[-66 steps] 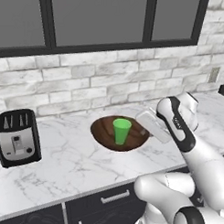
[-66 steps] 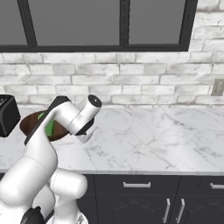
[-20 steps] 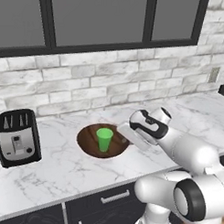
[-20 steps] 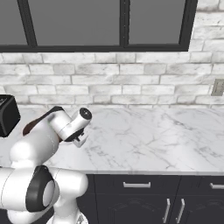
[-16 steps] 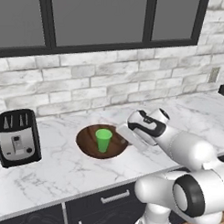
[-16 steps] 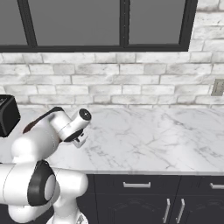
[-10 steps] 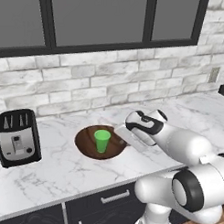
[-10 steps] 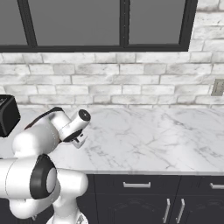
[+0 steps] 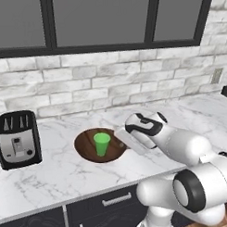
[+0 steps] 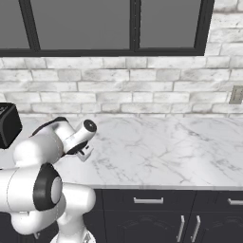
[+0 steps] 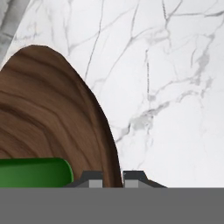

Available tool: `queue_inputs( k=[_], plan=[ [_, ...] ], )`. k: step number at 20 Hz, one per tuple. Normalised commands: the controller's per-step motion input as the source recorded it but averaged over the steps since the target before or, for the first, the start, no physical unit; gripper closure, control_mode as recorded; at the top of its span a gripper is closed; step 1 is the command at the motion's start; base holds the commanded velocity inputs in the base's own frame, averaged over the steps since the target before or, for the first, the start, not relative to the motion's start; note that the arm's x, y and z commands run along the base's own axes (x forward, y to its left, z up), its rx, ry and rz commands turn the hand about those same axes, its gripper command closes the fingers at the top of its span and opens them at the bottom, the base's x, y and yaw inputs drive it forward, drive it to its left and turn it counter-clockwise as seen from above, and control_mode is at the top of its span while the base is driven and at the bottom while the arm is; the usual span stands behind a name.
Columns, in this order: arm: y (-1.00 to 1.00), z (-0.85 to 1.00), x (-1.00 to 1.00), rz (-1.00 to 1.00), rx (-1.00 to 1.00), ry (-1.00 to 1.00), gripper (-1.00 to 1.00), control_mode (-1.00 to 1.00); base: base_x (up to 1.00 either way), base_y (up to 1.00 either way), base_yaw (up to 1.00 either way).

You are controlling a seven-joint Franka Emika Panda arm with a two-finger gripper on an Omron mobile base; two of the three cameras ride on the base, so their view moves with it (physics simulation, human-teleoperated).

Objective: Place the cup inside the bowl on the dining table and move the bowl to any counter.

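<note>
Bowl rim pinched between fingers, cup just inside.

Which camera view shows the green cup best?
The left base view: the green cup stands whole and upright inside the wooden bowl. The hand view catches a green sliver at its lower left edge. In the right base view the arm blocks it.

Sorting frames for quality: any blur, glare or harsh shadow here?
Left base view: sharp, even light, the cup stands clear in the bowl. Right base view: no glare on the counter. Hand view: the bowl's grain looks soft up close, and the gripper casts no hard shadow.
</note>
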Motion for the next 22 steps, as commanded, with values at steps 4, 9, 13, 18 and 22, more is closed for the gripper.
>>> queue_inputs(
  k=[4, 9, 13, 18, 22],
  plan=[
    [0.01, -0.19, 0.01, 0.0, 0.0, 0.0, 1.0, -1.0, 0.0, 0.0, 0.0],
    [0.04, -0.16, 0.01, 0.0, -0.01, 0.0, 1.0, -1.0, 0.0, 0.0, 0.0],
    [0.01, -0.16, 0.0, 0.0, 0.0, 0.0, 1.0, -1.0, 0.0, 0.0, 0.0],
    [0.0, -0.19, 0.01, 0.0, 0.0, 0.0, 1.0, -1.0, 0.0, 0.0, 0.0],
    [0.02, -0.25, 0.04, 0.0, -0.01, 0.0, 1.0, -1.0, 0.0, 0.0, 0.0]
  ],
)
